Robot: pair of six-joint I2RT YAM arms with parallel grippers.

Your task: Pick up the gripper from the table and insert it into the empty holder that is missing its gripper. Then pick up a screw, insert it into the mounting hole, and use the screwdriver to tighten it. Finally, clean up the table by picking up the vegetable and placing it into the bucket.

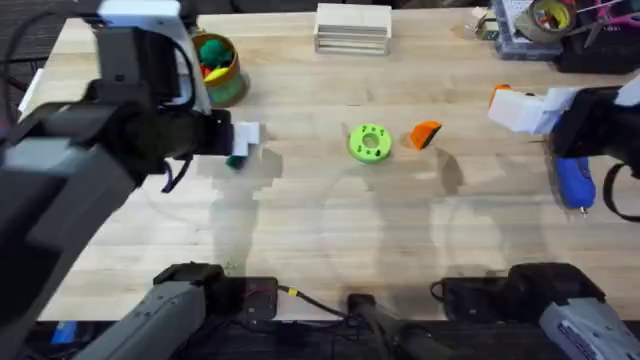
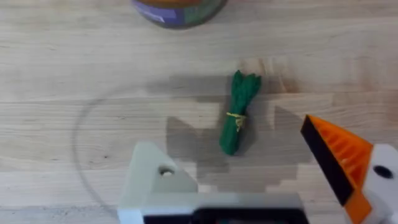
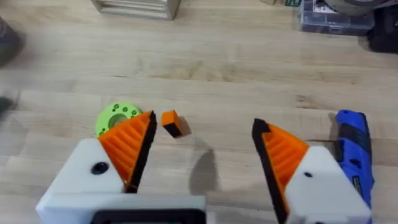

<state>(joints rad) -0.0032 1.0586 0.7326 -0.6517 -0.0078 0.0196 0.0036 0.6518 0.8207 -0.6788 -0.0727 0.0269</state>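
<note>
Orange wedge-shaped plastic fingertip, the loose gripper point(image 1: 426, 134), lies flat on the light wooden plank table point(image 1: 330, 240), just to the right of a flat bright-green disc with holes point(image 1: 369, 142). That disc is the landmark for everything else. In the right wrist view the wedge point(image 3: 172, 122) shows as a small stubby block, orange on top with a dark underside, lying beyond and between that arm's own two orange ribbed pads.

The right gripper point(image 1: 520, 108) hangs farther right of the disc, past the wedge, with its fingers spread wide and nothing between them. It looks like the nearer arm to the wedge.

The left gripper point(image 1: 240, 138) is left of the disc, on the far side from the wedge. Its left wrist view shows one finger wearing an orange ribbed tip and the other as a bare white angular plastic holder point(image 2: 158, 180) with an open mounting hole, so this is the finger missing its tip. The fingers stand apart and empty.

Directly beneath them lies a slender green toy vegetable point(image 2: 237, 112), its long axis running away from the fingers, leafy end farthest.

A chunky blue powered screwdriver point(image 1: 573, 182) lies far right of the disc. A bucket with a yellow-orange rim point(image 1: 222, 72) sits to the disc's far left.
</note>
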